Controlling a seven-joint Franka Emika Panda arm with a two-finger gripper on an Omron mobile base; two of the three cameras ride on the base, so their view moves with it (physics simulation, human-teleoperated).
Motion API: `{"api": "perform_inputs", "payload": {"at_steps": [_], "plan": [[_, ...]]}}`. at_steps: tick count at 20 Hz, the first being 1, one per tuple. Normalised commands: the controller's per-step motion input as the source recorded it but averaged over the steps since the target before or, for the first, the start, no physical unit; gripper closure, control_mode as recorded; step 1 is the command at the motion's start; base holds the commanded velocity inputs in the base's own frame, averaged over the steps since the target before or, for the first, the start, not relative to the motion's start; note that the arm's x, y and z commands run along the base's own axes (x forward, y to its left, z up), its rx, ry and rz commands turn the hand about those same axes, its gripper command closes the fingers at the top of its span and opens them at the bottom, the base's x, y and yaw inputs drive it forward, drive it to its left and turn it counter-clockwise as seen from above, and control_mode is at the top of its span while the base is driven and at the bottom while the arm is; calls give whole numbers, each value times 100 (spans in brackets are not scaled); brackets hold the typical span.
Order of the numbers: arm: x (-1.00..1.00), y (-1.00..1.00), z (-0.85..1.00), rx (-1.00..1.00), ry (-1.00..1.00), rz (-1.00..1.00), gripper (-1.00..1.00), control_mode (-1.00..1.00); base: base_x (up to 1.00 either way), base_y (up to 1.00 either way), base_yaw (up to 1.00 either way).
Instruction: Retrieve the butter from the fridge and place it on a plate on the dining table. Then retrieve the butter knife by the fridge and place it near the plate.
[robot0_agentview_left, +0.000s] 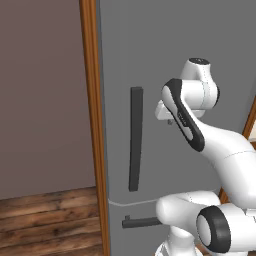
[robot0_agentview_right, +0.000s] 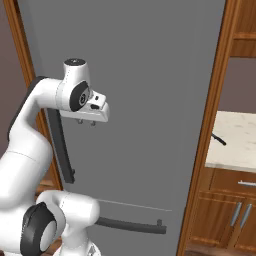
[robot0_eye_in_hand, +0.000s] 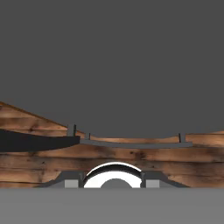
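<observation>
The fridge (robot0_agentview_left: 175, 40) (robot0_agentview_right: 150, 75) (robot0_eye_in_hand: 112, 52) is a flat grey front with its door shut, so the butter is hidden. My gripper (robot0_agentview_right: 86, 122) (robot0_agentview_left: 169, 122) hangs in front of the upper door, pointing down, just right of the dark vertical handle (robot0_agentview_left: 135, 140) (robot0_agentview_right: 62, 145). Its two short fingertips stand apart with nothing between them, touching neither handle. In the hand view the gripper (robot0_eye_in_hand: 112, 183) looks down the door at the horizontal drawer handle (robot0_eye_in_hand: 135, 143). The butter knife (robot0_agentview_right: 217, 139) lies slim and dark on the pale counter right of the fridge. The plate and the dining table are out of view.
Wooden trim (robot0_agentview_left: 92, 125) (robot0_agentview_right: 210, 125) frames the fridge on both sides. A brown wall (robot0_agentview_left: 45, 100) and plank floor (robot0_agentview_left: 50, 220) lie to the left. Right of the fridge, a pale stone counter (robot0_agentview_right: 237, 145) sits over wooden cabinet doors (robot0_agentview_right: 235, 215). The lower bar handle (robot0_agentview_left: 140, 221) (robot0_agentview_right: 130, 226) juts out near my base.
</observation>
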Motion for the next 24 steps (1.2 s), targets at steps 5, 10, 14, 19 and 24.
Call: {"api": "perform_inputs", "payload": {"at_steps": [5, 10, 14, 19, 24], "plan": [[0, 0, 0, 0, 0, 0, -100, 100, 0, 0, 0], [0, 0, 0, 0, 0, 0, -100, 100, -40, 1, -1], [0, 0, 0, 0, 0, 0, -100, 100, -69, 18, -5], [0, 0, 0, 0, 0, 0, -100, 100, -59, 43, -10], [0, 0, 0, 0, 0, 0, -100, 100, -18, 80, -22]]}}
